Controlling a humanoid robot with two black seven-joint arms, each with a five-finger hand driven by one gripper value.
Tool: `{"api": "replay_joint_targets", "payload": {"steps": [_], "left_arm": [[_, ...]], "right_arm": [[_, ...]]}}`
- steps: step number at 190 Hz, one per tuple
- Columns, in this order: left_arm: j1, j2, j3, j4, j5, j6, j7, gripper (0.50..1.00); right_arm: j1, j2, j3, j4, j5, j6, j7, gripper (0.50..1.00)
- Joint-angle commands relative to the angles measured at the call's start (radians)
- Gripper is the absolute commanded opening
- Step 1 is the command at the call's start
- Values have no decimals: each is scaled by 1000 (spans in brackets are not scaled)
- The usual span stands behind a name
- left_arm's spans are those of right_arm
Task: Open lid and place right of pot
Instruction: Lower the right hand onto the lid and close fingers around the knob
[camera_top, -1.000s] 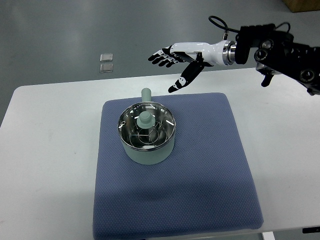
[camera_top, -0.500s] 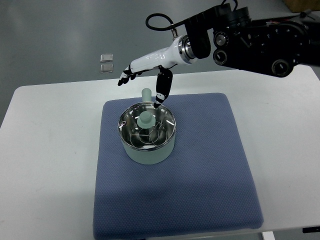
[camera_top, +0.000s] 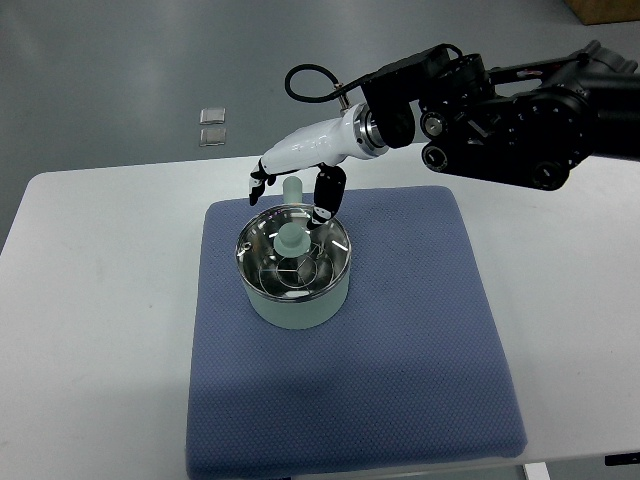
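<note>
A pale green pot (camera_top: 296, 275) stands on a blue mat (camera_top: 400, 340) that lies on a white table (camera_top: 90, 300). The lid (camera_top: 293, 252) sits on the pot, shiny, with a green knob (camera_top: 292, 238) in the middle. The pot handle (camera_top: 292, 188) points to the far side. The right hand (camera_top: 300, 185) comes in from the right edge and hangs over the far rim of the pot, fingers spread and holding nothing; the thumb (camera_top: 325, 195) points down just beside the knob. The left arm is not visible.
</note>
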Motion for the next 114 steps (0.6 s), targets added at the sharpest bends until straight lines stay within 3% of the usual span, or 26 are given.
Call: {"api": "replay_joint_targets", "payload": {"steps": [1, 85, 114], "left_arm": [[0, 0, 0, 1, 0, 0, 1, 1000], [0, 0, 2, -1, 0, 0, -1, 1000], [0, 0, 2, -1, 0, 0, 1, 1000]], "right_arm": [[-18, 3, -12, 4, -23, -16, 8, 801], [-67, 9, -15, 4, -74, -35, 8, 795], [-68, 11, -15, 4, -91, -35, 5, 764]]}}
